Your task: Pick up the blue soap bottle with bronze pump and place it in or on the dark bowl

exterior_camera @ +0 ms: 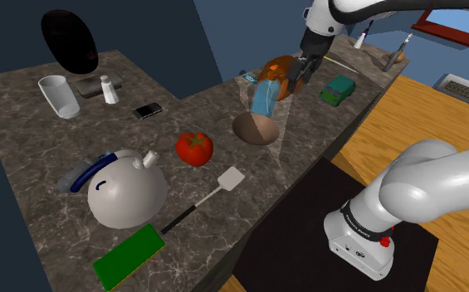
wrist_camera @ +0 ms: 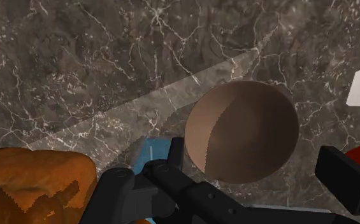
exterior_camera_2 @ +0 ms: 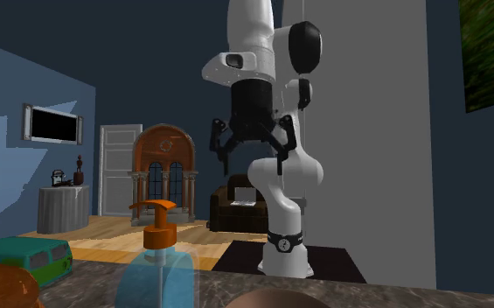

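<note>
Nearest the lens in the second exterior view stands the blue soap bottle (exterior_camera_2: 160,273), upright on the tabletop (wrist_camera: 76,63). Its orange-bronze pump (exterior_camera_2: 159,226) points straight up, so the bottle's long axis is vertical. Your hand (exterior_camera_2: 252,162) hangs well above it, black fingers spread apart and nothing between them. The next move turns on the offset: in that view the hand sits higher than the pump and off to the view's right, not squarely over it. In the wrist view a sliver of blue shows just beside one finger's base, while the brown bowl (wrist_camera: 242,130) lies ahead between the spread fingers. I'd judge you're centred nearer the bowl than the bottle, though so little of the bottle shows there that I wouldn't swear to it. The bowl sits just beside the bottle, and an orange-brown lump (wrist_camera: 32,184) lies close on the bottle's other side. You'd want to shift across over the pump before descending, then close on the body beneath it. The carry to the bowl should be short.
</note>
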`<action>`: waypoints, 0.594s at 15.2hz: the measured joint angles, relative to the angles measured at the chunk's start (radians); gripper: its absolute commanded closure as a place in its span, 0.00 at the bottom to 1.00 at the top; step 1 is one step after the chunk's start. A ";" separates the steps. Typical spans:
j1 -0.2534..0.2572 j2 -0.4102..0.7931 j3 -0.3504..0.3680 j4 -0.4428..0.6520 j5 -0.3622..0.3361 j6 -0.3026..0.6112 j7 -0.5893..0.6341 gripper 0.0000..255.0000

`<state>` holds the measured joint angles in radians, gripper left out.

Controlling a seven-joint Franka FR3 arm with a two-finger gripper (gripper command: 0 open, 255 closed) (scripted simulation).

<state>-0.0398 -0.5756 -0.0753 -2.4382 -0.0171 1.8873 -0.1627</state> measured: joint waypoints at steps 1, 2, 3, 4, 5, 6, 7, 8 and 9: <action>-0.004 0.038 -0.004 0.007 -0.003 0.042 0.001 0.00; -0.010 0.062 -0.012 -0.001 -0.009 0.087 -0.002 0.00; -0.016 0.086 -0.019 -0.004 -0.014 0.126 -0.004 0.00; -0.021 0.107 -0.023 -0.005 -0.018 0.161 -0.003 0.00; -0.027 0.137 -0.031 0.002 -0.022 0.197 -0.006 0.00; -0.031 0.165 -0.035 0.008 -0.025 0.232 -0.004 0.00; -0.034 0.194 -0.040 0.014 -0.027 0.267 -0.003 0.00; -0.039 0.218 -0.045 0.021 -0.029 0.297 -0.003 0.00; -0.042 0.254 -0.050 0.036 -0.029 0.331 -0.002 0.00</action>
<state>-0.0818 -0.3216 -0.1253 -2.4027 -0.0466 2.2178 -0.1650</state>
